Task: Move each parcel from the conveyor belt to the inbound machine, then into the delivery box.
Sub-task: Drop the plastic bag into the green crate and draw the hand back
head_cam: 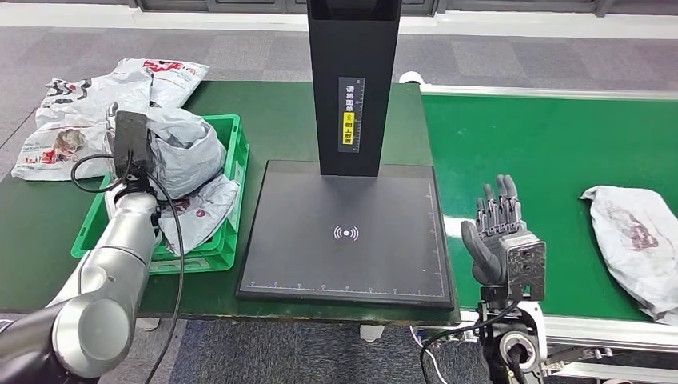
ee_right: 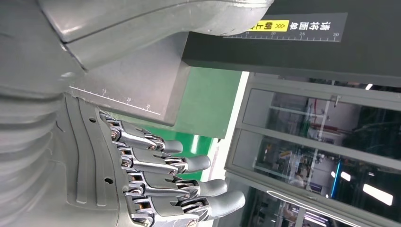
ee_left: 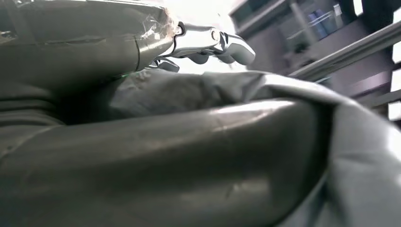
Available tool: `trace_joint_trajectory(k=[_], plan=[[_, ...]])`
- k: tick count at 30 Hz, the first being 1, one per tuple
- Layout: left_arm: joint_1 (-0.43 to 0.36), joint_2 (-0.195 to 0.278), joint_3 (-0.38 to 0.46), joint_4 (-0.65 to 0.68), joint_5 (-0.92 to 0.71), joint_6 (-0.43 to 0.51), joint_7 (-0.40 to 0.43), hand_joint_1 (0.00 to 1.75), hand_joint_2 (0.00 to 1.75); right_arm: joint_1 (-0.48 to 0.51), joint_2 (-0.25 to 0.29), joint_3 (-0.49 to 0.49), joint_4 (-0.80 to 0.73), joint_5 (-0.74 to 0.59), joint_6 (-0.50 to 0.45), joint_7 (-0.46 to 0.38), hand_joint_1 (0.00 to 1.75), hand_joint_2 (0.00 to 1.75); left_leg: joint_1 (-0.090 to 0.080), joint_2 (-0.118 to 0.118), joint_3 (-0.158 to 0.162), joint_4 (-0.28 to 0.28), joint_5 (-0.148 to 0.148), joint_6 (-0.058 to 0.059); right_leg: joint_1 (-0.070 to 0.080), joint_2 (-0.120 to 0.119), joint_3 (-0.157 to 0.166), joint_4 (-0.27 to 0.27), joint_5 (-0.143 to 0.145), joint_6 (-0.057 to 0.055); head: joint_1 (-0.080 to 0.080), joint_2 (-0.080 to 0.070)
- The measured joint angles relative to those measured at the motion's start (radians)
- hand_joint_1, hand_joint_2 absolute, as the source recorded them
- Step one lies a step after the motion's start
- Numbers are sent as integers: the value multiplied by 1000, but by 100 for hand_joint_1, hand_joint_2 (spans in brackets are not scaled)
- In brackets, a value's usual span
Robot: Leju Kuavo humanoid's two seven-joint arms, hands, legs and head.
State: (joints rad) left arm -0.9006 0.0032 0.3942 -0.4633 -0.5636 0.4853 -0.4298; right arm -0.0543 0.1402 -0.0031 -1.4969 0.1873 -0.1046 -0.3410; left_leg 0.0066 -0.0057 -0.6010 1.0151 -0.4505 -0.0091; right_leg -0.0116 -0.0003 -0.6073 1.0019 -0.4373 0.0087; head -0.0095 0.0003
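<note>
Head view: the left robot hand [head_cam: 130,144] rests on a grey parcel [head_cam: 185,148] in the green box [head_cam: 234,168] at centre left; whether it grips cannot be told. The right robot hand [head_cam: 500,232], lower right, is open and empty beside the scanner [head_cam: 348,232]. Another parcel [head_cam: 640,240] waits on the belt [head_cam: 544,144] at far right.

Left wrist view: fingers [ee_left: 222,45] lie over the grey parcel [ee_left: 265,156].

Right wrist view: fingers [ee_right: 189,184] spread, holding nothing. The heaped box may shed its parcel if the left arm drags on withdrawal.
</note>
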Motion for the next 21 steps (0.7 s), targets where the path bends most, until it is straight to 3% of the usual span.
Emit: trace_joint_trajectory(k=[4, 8, 13, 16, 21], plan=[[21, -43, -22, -101, 118, -61, -6, 0, 0, -11, 11, 0, 2, 19, -5, 8, 0, 175, 0, 0, 0, 0, 0, 0, 0, 0, 0, 0, 0, 0, 0, 0], [34, -95, -105, -183, 189, -120, 30, 0, 0, -14, 32, -11, -12, 44, -32, 30, 0, 175, 0, -1, 0, 1, 0, 0, 0, -1, 0, -1, 0, 0, 0, 0], [33, -210, -265, -201, 294, -371, 110, 0, 0, 45, 77, -86, -98, 84, -79, 56, 0, 175, -1, -13, -2, 2, 0, 1, 0, -13, 3, -2, -1, 2, 0, 0], [29, -256, -357, -190, 319, -365, 125, 0, 0, 79, 103, -131, -150, 93, -51, 55, 0, 175, -2, -8, -2, 2, -1, 2, -2, -8, 2, -2, -1, 2, 0, 0], [15, -271, -421, -181, 329, -359, 136, 0, 0, 105, 127, -178, -196, 97, -43, 55, 0, 175, -3, 3, 1, 1, -3, 3, -2, 2, 1, -2, 0, 3, 0, 0]])
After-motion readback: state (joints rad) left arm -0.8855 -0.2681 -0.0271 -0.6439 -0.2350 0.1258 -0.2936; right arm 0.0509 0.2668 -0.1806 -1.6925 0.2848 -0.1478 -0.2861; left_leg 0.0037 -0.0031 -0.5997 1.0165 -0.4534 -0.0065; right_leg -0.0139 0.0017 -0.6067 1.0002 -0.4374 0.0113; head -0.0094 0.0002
